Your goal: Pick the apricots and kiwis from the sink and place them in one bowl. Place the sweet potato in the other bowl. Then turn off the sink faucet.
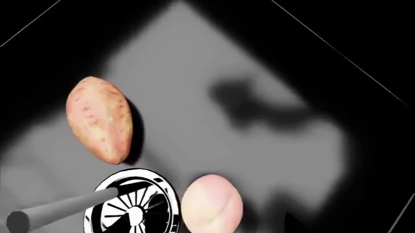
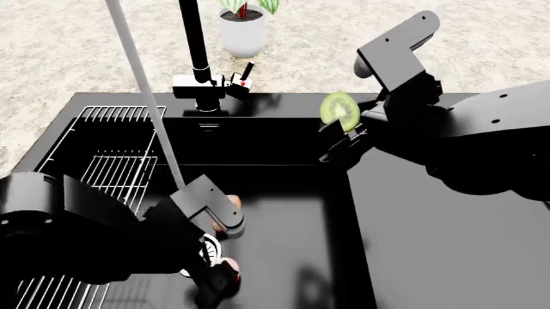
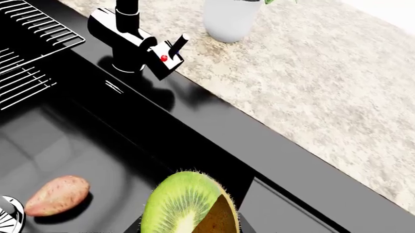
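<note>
Fingers of the right gripper (image 2: pixel 344 136) clamp 1 kiwi (image 2: pixel 341 110) above the sink (image 2: pixel 284 161); left gripper's state unclear.

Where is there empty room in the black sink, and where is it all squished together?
Bare floor lies in the sink between the left arm and the right wall, under the kiwi in the right gripper. It is crowded by the drain: the sweet potato, an apricot and the left gripper bunch there.
</note>
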